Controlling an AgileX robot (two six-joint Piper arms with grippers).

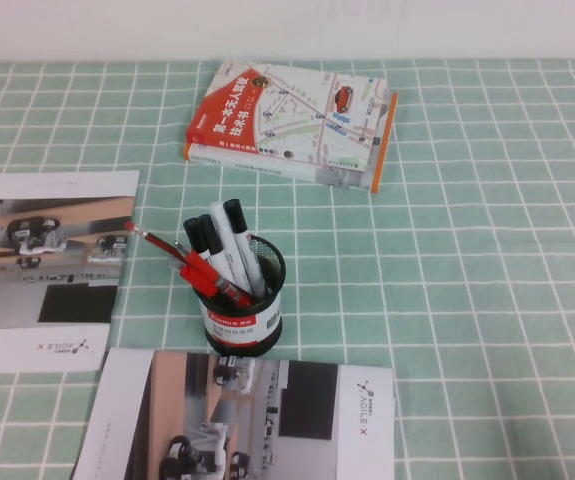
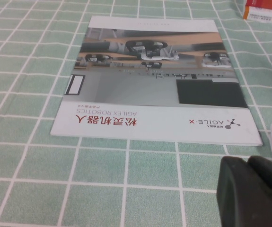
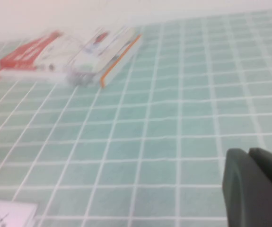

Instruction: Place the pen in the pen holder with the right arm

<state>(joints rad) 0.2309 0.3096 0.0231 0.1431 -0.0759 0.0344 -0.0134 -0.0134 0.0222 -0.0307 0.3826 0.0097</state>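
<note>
The black mesh pen holder [image 1: 242,300] with a white label band stands at the table's middle. It holds thick white black-capped markers and chunky red pens. The thin dark-red pen [image 1: 152,238] rests in it, leaning out over the rim toward the left with its upper end free. Neither arm shows in the high view. My right gripper [image 3: 248,153] is shut and empty, low over bare green checked cloth, away from the holder. My left gripper [image 2: 247,163] is shut and empty, just in front of a brochure.
A book [image 1: 292,120] with a red and map cover lies at the back; it also shows in the right wrist view [image 3: 69,59]. One brochure [image 1: 47,265] lies at left, also seen in the left wrist view [image 2: 154,80]. Another brochure [image 1: 257,420] lies at front.
</note>
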